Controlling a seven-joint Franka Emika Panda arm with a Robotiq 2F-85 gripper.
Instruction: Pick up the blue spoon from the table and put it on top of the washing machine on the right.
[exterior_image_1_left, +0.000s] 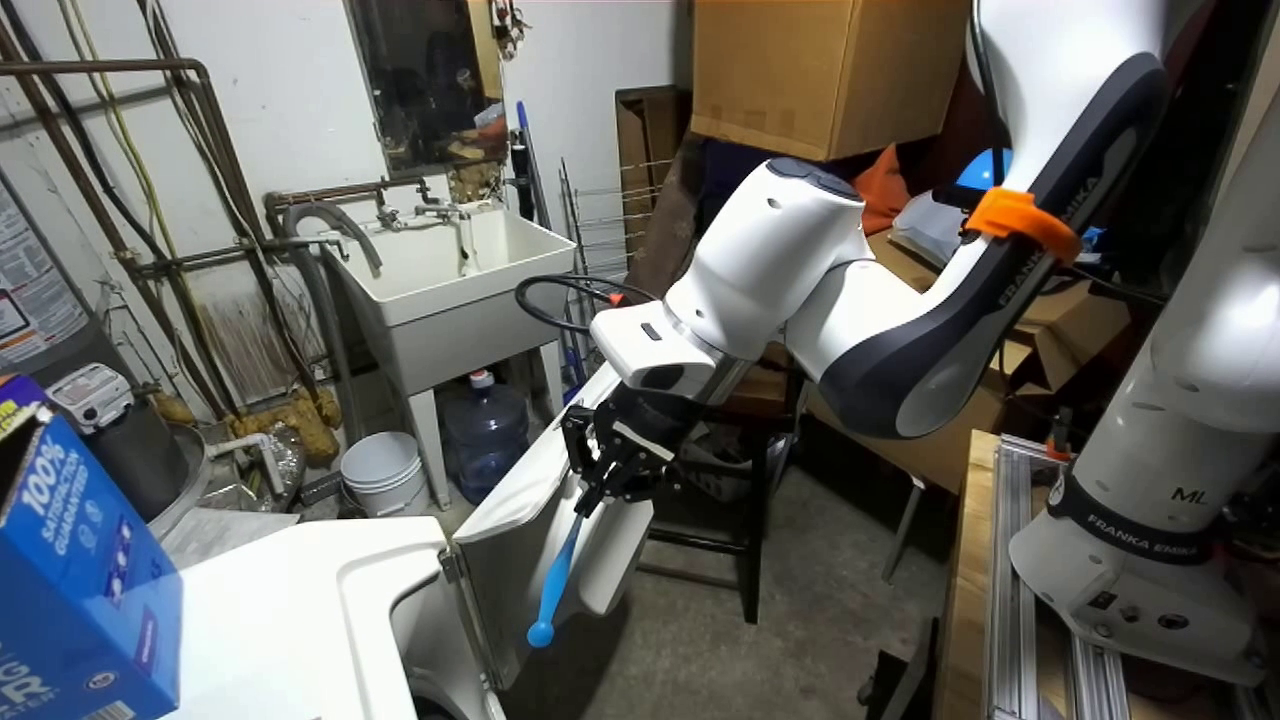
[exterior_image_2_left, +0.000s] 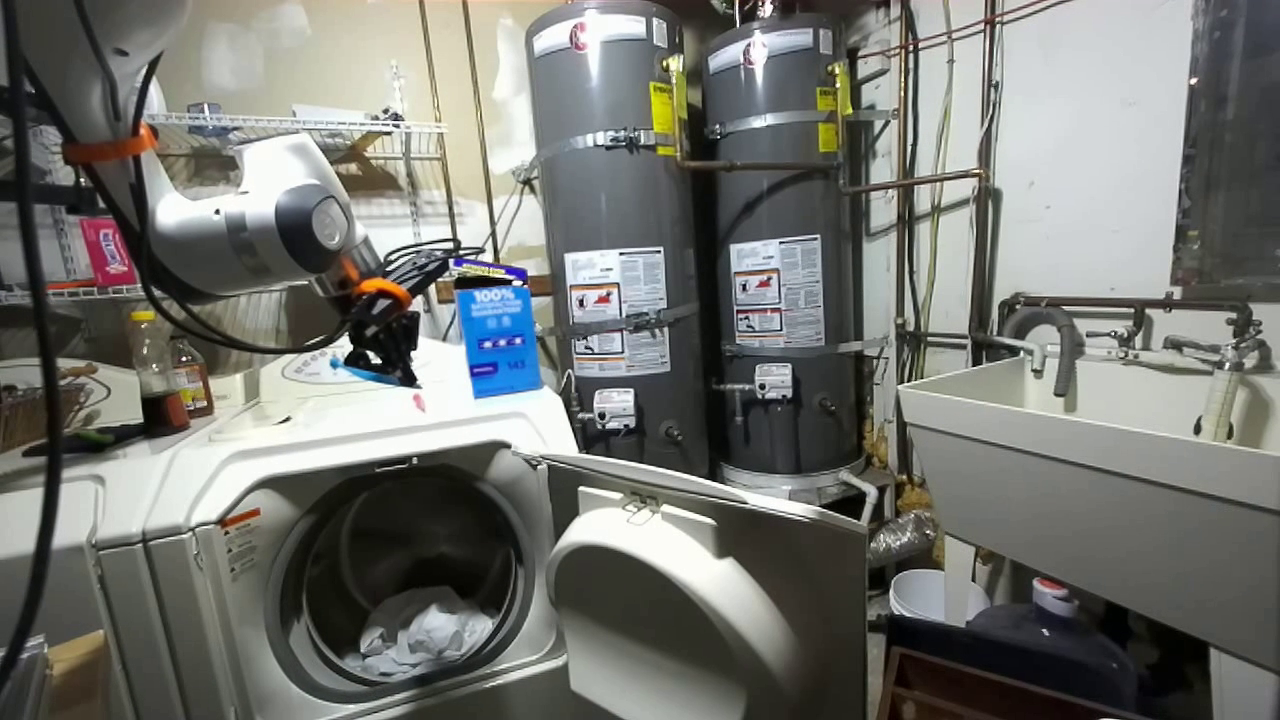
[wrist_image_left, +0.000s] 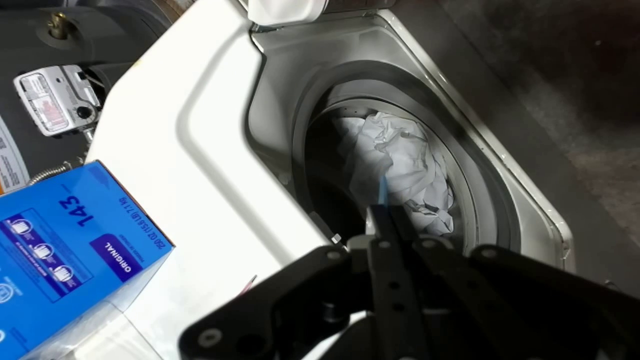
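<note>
The blue spoon (exterior_image_1_left: 556, 580) is clamped at one end between my gripper's fingertips; its rounded end points downward in an exterior view. My gripper (exterior_image_1_left: 590, 498) is shut on it. In the wrist view only a thin blue tip of the spoon (wrist_image_left: 383, 191) shows past the gripper (wrist_image_left: 392, 209). Below lie the drum opening and white top of the washing machine (wrist_image_left: 200, 215). In an exterior view the gripper (exterior_image_2_left: 408, 378) overlaps the washing machine's top (exterior_image_2_left: 480, 425); contact cannot be judged. The dark table (exterior_image_1_left: 752, 575) stands behind the arm, its top mostly hidden.
A blue detergent box (exterior_image_2_left: 500, 345) occupies the machine's top. The machine's open door (exterior_image_2_left: 700, 600) sticks out in front, and white cloth (exterior_image_2_left: 420, 635) lies in the drum. Bottles (exterior_image_2_left: 165, 390) stand on the neighbouring appliance. Beyond are a sink (exterior_image_1_left: 450, 300) and water heaters (exterior_image_2_left: 615, 210).
</note>
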